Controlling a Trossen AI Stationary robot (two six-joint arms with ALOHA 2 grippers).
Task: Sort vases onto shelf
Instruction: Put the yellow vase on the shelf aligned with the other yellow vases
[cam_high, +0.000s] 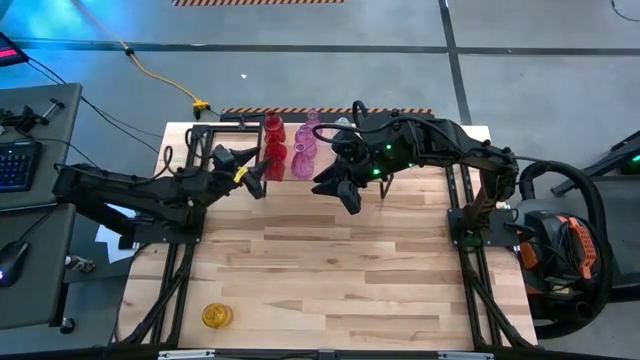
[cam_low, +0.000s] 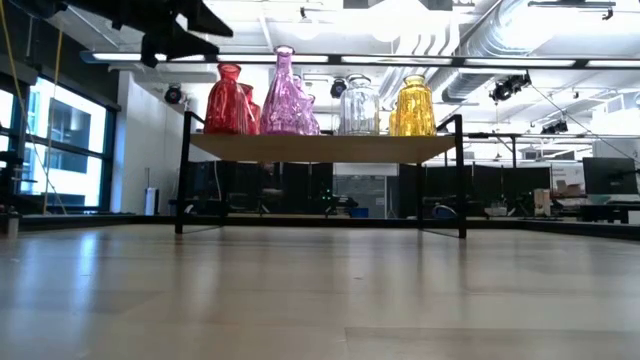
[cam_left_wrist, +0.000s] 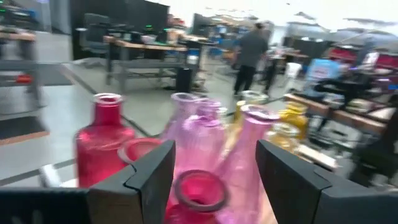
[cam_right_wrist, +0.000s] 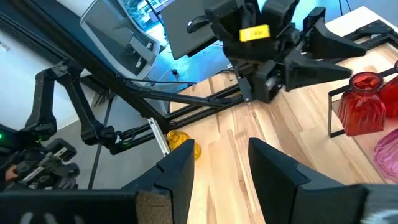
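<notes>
The left gripper (cam_high: 262, 183) is hanging with its jaws partly open and holding nothing, right at the shelf's (cam_low: 320, 148) near edge, and a pink vase's mouth (cam_left_wrist: 198, 190) is sitting directly between its fingers (cam_left_wrist: 140, 180). The danger, as a judgement, is starting there: if the arm is pulling back or swinging sideways without lifting clear, a finger could be catching that rim and tipping the vase into its neighbours. Just beyond the fingers, a red vase (cam_left_wrist: 102, 146) and taller pink vases (cam_left_wrist: 199, 134) are standing packed close together, some seemingly touching, so one knock could be toppling several or pushing one off the plank's far edge.

The right gripper (cam_high: 343, 187) is hovering beside the left one, over the table in front of the shelf, its jaws partly parted and empty. The two arms are working near each other, and a crossing move could be bringing them into collision.

Farther off, well apart from both grippers, a lone yellow vase (cam_high: 216, 316) is lying near the table's front left corner, still needing fetching. On the shelf, the translucent glass is showing red, pink, clear and yellow (cam_low: 413, 106) in a row, upright.
</notes>
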